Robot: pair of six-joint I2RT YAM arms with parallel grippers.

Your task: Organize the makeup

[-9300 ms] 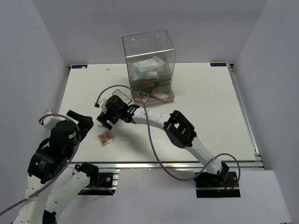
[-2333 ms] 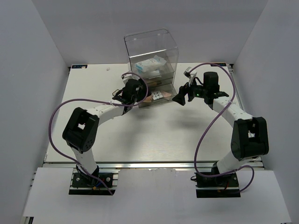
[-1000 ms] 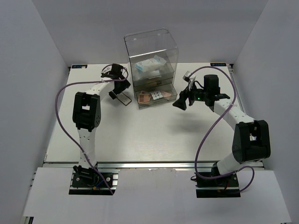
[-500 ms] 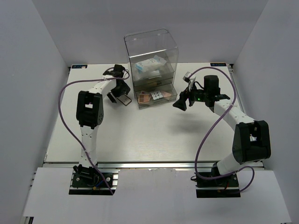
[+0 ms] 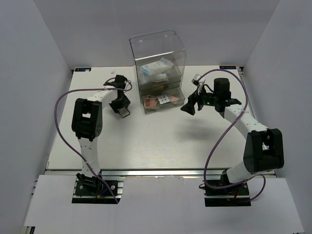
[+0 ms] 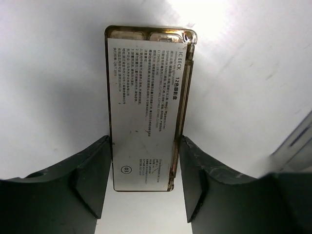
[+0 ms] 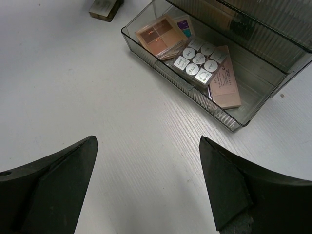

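In the left wrist view my left gripper [image 6: 145,142] has its jaws against both long edges of the dark-framed flat case [image 6: 144,97], whose white printed label faces up. From above, the left gripper [image 5: 121,104] and the case [image 5: 125,113] are left of the clear drawer box [image 5: 156,51]. The box's bottom drawer [image 7: 146,51] stands pulled out. It holds a peach palette [image 7: 156,41], a white-grid palette [image 7: 197,61], a pink palette [image 7: 225,84] and a multicoloured one [image 7: 184,23]. A white-and-blue packet [image 5: 155,68] lies in the top drawer. My right gripper [image 5: 188,105] hovers open just right of the drawer, with nothing between its fingers.
The table's raised rail [image 5: 253,112] runs along the right side. White walls surround the table. The left arm's purple cable [image 5: 61,105] loops over the left part of the table.
My left gripper's jaws have narrowed onto the flat case, and the gripper has moved down and towards the far side, while the case has shifted slightly towards the near side. The right arm has risen and moved well to the right.
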